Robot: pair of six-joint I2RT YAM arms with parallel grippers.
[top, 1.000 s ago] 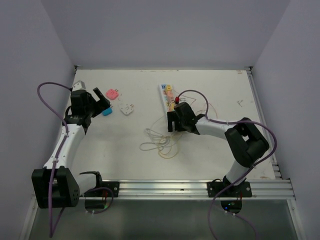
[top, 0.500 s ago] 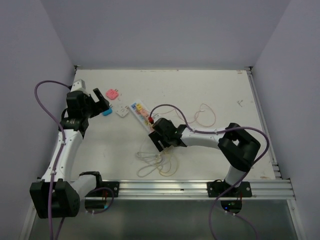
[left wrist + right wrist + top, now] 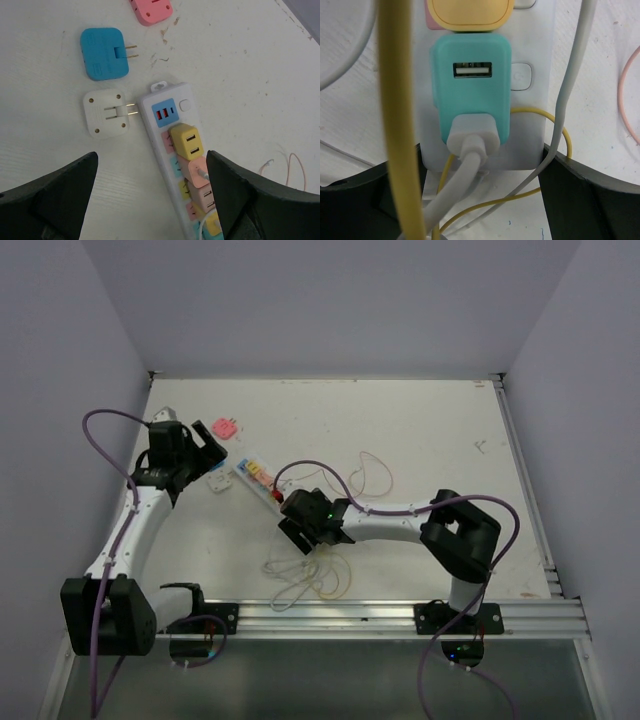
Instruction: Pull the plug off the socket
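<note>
The socket [image 3: 255, 476] is a long white strip lying diagonally at centre left. In the left wrist view the socket [image 3: 172, 94] carries a yellow plug [image 3: 187, 141], then pink plugs [image 3: 200, 171] and more below. My left gripper [image 3: 150, 161] hangs open above that end, its right finger beside the plugs. My right gripper [image 3: 481, 167] is shut on the near end of the socket [image 3: 526, 125], one finger against each side. A teal plug [image 3: 470, 90] with a thick white cable sits just ahead of it. From above, the right gripper [image 3: 287, 508] meets the strip's lower end.
Loose adapters lie by the strip's far end: blue [image 3: 104, 54], white [image 3: 106, 113] and pink [image 3: 151, 7]. White and yellow cables [image 3: 305, 575] tangle on the near side of the right gripper. A thin pink cable [image 3: 375, 475] loops mid-table. The left wall is close to the left arm.
My right gripper has dragged the socket left and nearer, up to the left arm. The left gripper has shifted slightly over the strip's far end and its jaws have narrowed a little.
</note>
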